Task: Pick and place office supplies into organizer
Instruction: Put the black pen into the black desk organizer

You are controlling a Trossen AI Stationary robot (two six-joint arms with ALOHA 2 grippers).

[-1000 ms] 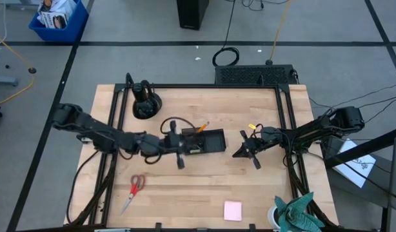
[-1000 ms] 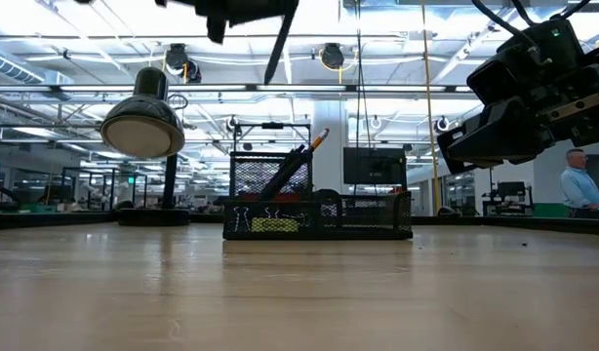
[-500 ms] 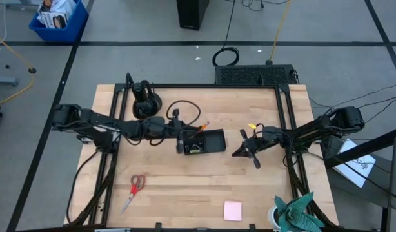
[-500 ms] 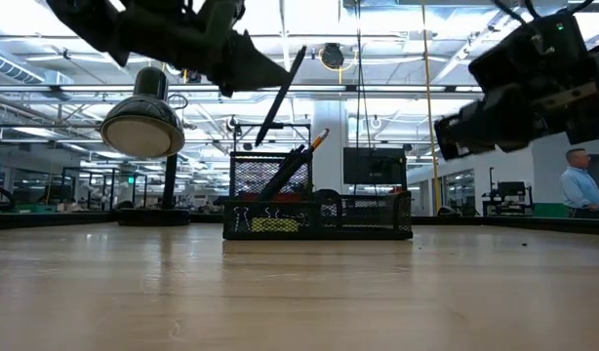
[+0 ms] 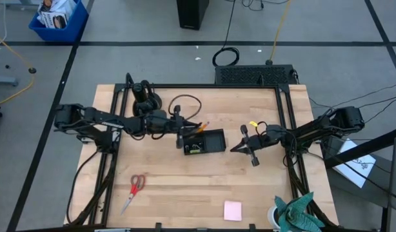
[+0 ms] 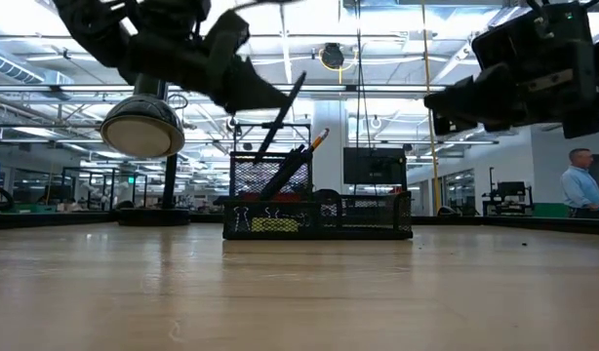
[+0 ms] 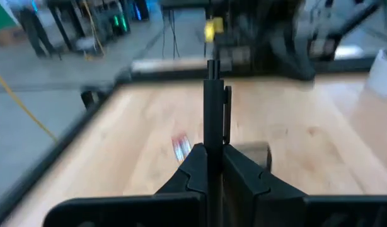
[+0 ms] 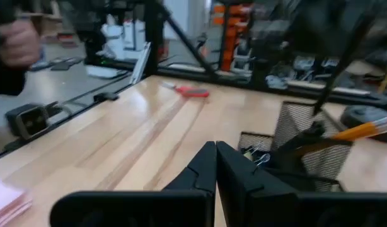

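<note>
Seen from above, a pale wooden table (image 5: 185, 187) with a black frame is standing on a grey floor crossed by dark lines, a blue bin (image 5: 57, 18) sitting at the upper left of the frame. The black mesh organizer (image 5: 202, 142) is lying at the middle of the picture with its long axis running left to right, an orange pencil (image 5: 202, 127) leaning out of its upper left corner. The left gripper (image 5: 179, 129) is hovering at the organizer's left end, its fingers pinching a thin black pen (image 5: 179, 136) whose long axis is running roughly left to right across the frame. The right gripper (image 5: 237, 149) is waiting just right of the organizer with its fingers pressed together on nothing. Red-handled scissors (image 5: 133, 192) are lying at the lower left, blades pointing down-left, and a pink notepad (image 5: 233, 210) is resting at the lower middle. In the low view, a bright hall is stretching behind the table, a person (image 6: 579, 187) standing at the far right; the pen (image 6: 278, 120) is slanting from upper right down to lower left above the organizer (image 6: 317, 216), beside a black desk lamp (image 6: 143, 125). In the left wrist view, the pen (image 7: 212, 120) is standing upright between the closed fingers (image 7: 196, 165). In the right wrist view, the meeting fingers (image 8: 206, 165) are pointing toward the organizer (image 8: 299, 148) at the right of the frame.
</note>
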